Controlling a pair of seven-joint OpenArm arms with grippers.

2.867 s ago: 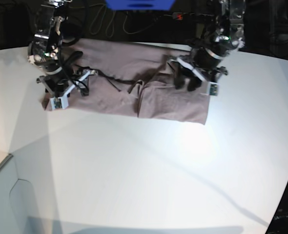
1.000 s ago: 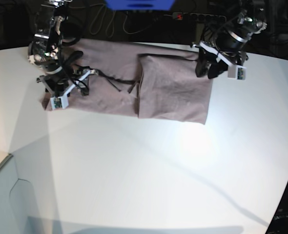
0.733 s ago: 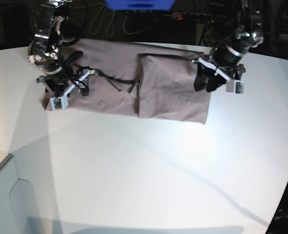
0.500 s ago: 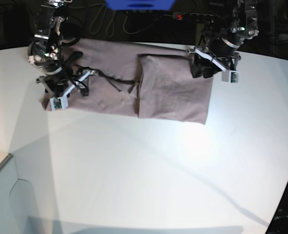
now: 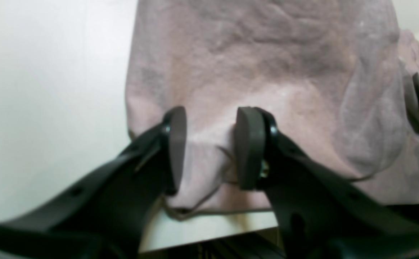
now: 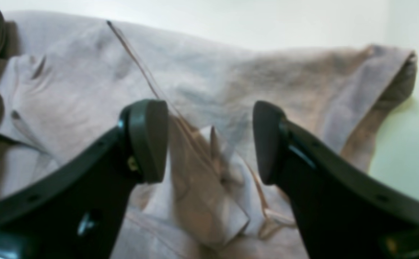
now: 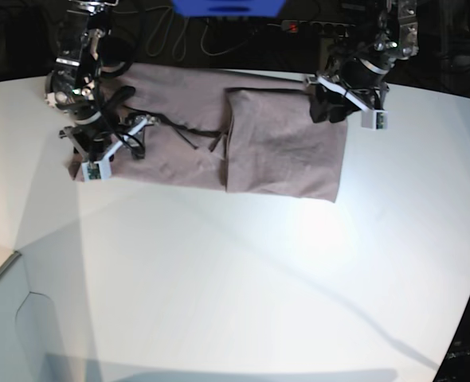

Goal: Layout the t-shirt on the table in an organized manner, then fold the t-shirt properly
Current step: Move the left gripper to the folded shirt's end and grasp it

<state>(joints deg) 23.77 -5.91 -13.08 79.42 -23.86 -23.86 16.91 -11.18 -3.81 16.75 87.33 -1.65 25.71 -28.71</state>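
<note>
The mauve t-shirt (image 7: 179, 159) lies spread along the far side of the white table (image 7: 235, 278), with its right part folded over into a flat panel (image 7: 283, 155). My left gripper (image 7: 328, 111) is over that panel's far right corner. In the left wrist view it (image 5: 211, 147) is open, its pads standing just above the cloth (image 5: 267, 54) near the hem. My right gripper (image 7: 127, 139) hovers over the shirt's left end. The right wrist view shows it (image 6: 207, 142) wide open above a rumpled fold of fabric (image 6: 69, 90), with nothing held.
The table's far edge (image 5: 209, 230) runs right behind the shirt's hem, with dark space beyond. Cables and a power strip (image 7: 291, 26) lie behind the table, under a blue object (image 7: 227, 6). A grey panel (image 7: 20, 334) sits at the near left.
My left gripper moved a short way to the folded panel's far right corner. The right arm has stayed put, and the shirt's right part has been spread flat toward the far edge.
</note>
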